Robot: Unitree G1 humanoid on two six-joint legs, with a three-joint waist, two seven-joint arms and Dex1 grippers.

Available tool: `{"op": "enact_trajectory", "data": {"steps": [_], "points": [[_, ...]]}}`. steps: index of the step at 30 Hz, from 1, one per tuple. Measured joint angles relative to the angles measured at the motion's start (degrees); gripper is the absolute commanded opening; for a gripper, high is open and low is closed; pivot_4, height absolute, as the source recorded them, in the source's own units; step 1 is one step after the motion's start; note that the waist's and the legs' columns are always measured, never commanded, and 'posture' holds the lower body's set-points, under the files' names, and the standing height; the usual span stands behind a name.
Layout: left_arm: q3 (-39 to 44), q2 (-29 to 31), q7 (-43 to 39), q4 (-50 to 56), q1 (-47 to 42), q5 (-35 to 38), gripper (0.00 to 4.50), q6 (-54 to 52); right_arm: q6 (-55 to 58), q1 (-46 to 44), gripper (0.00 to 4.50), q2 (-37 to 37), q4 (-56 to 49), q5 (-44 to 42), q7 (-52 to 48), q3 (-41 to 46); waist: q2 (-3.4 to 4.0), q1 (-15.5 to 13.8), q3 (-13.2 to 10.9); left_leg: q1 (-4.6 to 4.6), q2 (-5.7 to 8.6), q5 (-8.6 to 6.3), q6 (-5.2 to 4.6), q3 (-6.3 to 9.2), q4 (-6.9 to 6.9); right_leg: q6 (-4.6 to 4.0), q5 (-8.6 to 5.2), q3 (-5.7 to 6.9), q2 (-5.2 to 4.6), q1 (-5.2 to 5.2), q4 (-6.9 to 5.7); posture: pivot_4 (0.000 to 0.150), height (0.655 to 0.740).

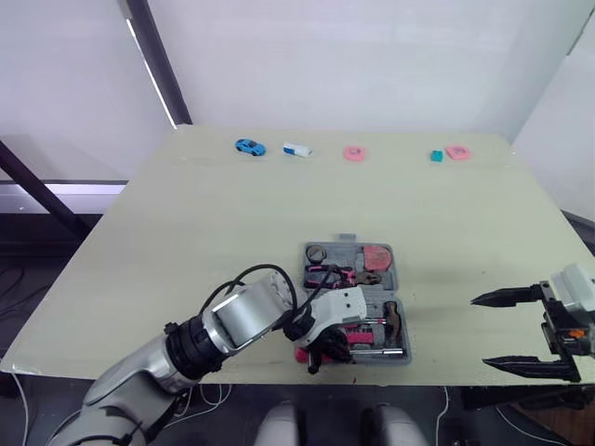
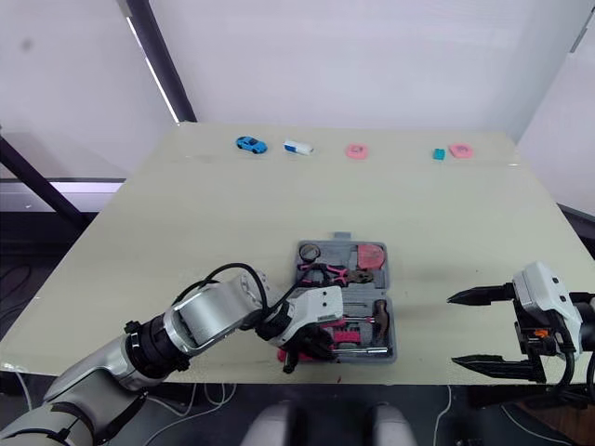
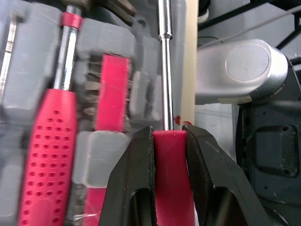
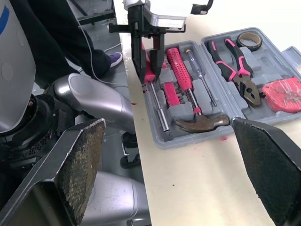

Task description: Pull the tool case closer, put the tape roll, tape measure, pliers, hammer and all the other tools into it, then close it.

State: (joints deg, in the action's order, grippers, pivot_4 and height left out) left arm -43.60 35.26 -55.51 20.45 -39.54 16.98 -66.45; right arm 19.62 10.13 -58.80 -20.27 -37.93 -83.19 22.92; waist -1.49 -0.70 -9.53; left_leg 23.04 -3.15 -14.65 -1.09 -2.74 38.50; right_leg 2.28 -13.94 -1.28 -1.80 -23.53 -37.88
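Note:
The grey tool case lies open at the table's front edge. In its trays I see a tape roll, pink-handled pliers, a pink tape measure, a red dotted-handle hammer and a thin screwdriver. My left gripper is at the case's front left corner, shut on the red handle of a thin driver. The driver's steel shaft lies along the case's front rim. My right gripper hangs open, holding nothing, to the right of the case near the table's front edge.
Along the far edge of the table sit a blue toy car, a white and blue block, two pink round pieces and a teal cube. A dark slanted pole stands behind the table's far left corner.

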Motion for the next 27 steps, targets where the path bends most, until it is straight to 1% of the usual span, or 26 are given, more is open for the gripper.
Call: {"op": "enact_trajectory", "data": {"steps": [11,15,27], "points": [[-2.5,-0.9,0.9,-0.9,-1.4,-0.2,0.45,-0.3,-0.4,1.3,4.5,0.1,-0.3,0.3,0.1,0.6,0.0,0.0,0.0,0.0,0.01,0.0,0.0,0.0,0.0,-0.01,0.01,0.0,0.0,0.01,0.0,0.15,0.74],[-3.9,-2.3,1.0,-3.4,-2.7,-1.7,0.45,1.6,-0.4,2.0,4.5,0.1,-1.4,0.3,0.4,0.8,0.0,0.0,0.0,0.0,0.02,0.0,0.0,-0.01,0.0,-0.01,0.02,0.0,0.0,0.02,0.0,0.15,0.74],[-4.4,-3.1,-0.2,-5.3,-3.0,-3.9,0.45,4.1,-0.4,2.9,4.5,0.6,-2.4,0.2,1.5,2.0,0.01,-0.1,0.0,0.0,0.04,0.0,0.0,-0.01,0.01,-0.02,0.02,-0.01,-0.02,0.03,0.0,0.15,0.74]]}}
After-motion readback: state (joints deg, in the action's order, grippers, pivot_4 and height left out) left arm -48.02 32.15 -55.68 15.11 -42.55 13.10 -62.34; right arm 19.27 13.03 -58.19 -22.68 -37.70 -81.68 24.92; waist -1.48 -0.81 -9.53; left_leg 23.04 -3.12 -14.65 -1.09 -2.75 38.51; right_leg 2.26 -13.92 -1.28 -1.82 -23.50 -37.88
